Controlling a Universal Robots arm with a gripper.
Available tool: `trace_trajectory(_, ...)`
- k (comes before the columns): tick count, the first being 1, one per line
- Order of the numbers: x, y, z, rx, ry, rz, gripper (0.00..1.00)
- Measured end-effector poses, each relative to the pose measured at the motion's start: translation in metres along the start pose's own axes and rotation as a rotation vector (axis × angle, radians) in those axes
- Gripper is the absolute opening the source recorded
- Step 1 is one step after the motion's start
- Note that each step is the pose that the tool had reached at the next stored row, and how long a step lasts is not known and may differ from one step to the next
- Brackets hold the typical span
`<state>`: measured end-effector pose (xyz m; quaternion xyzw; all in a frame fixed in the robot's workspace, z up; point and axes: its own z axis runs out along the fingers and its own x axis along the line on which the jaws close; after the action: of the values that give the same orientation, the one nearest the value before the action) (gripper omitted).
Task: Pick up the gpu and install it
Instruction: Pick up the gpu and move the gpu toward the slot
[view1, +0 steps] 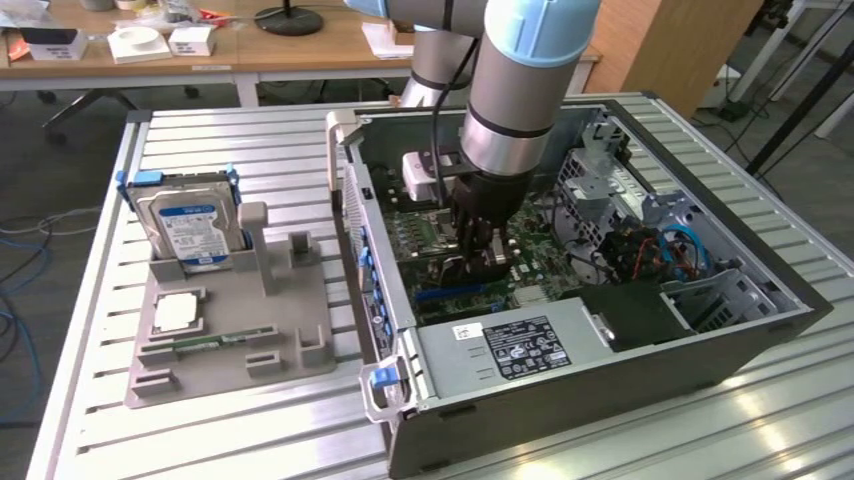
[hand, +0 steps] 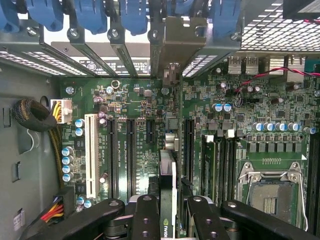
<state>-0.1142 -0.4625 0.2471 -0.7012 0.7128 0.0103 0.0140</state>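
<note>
Gripper clamped on gpu — card held edge-on between fingers, deep inside open case. Pickup done: tray beside case holds hard drive, no card. Card hangs over motherboard, in line with slot area and rear bracket — seating apparently not finished; contact with slot hidden.

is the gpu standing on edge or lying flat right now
On edge. In the wrist view the gpu shows as a thin strip between the claw fingers, running toward the motherboard slots inside the open case.
</note>
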Motion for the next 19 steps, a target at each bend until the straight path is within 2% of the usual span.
trace_trajectory(19,0.0001,0.0,0.0017,0.0,0.0,0.0,0.26)
